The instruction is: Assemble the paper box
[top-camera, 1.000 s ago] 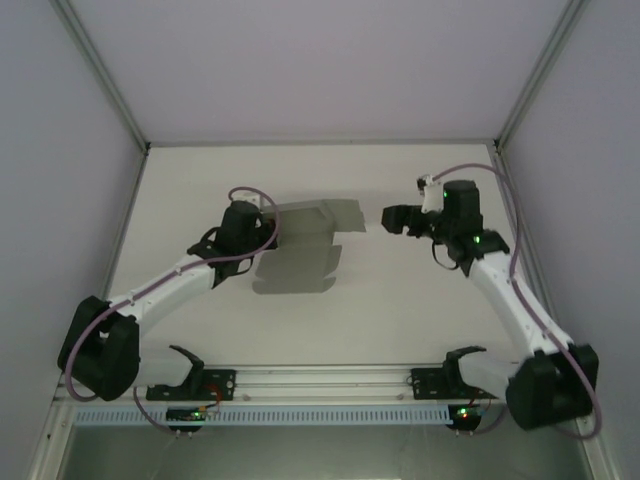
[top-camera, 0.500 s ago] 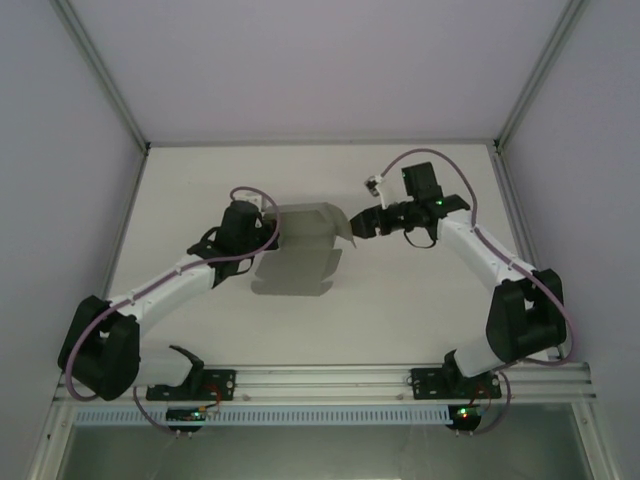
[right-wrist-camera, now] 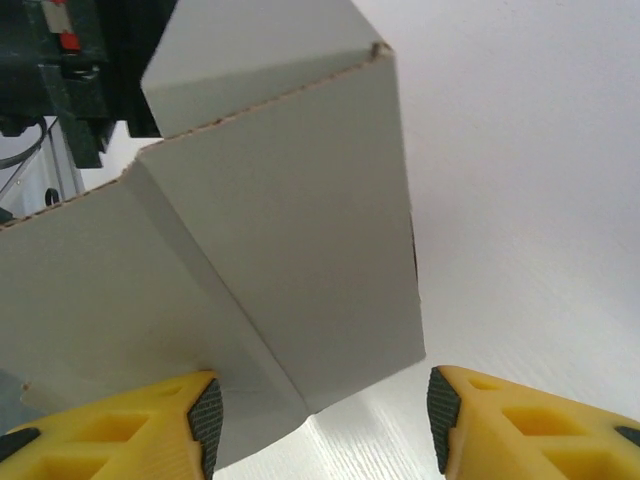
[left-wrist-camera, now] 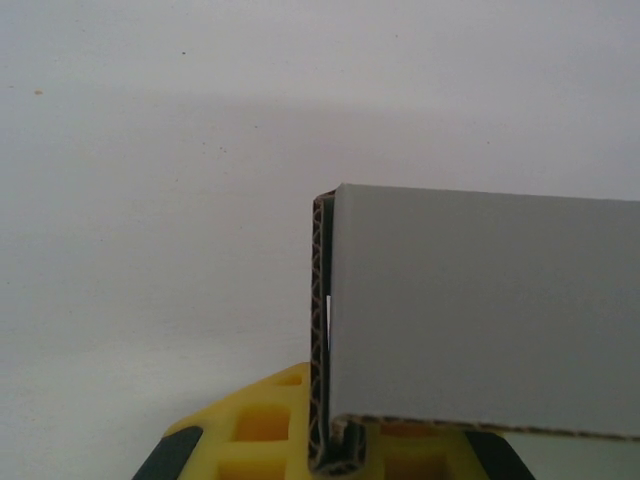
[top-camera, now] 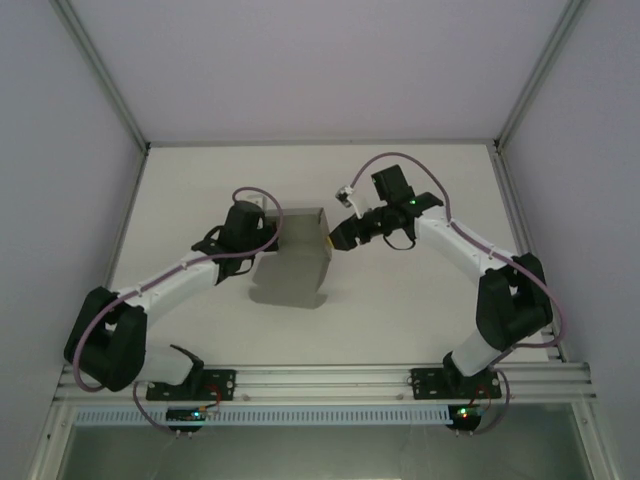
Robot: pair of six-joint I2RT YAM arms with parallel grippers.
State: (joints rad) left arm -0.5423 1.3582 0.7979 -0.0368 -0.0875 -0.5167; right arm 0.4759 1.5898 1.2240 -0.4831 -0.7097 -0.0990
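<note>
While the box (top-camera: 295,265) is being pinned at its left edge, step: its right flap (right-wrist-camera: 300,230) is being stood upright.
Box: is being seen at the middle of the table (top-camera: 400,310), part folded, base flat.
Left gripper (left-wrist-camera: 335,450): is being held clamped on the box's left edge (a doubled layer of cardboard is being pinched between the yellow fingers (left-wrist-camera: 265,430)).
Right gripper (right-wrist-camera: 320,405): jaws are being held apart, the flap standing just ahead of the fingertips (right-wrist-camera: 205,415); no clamp on it is being shown.
Technique: the flap should be pushed low, near its crease, so that buckling is being avoided.
Counter-hold: the left clamp should be held firm, lest the box be slid leftward.
Risk: thin card is being judged prone to springing back.
</note>
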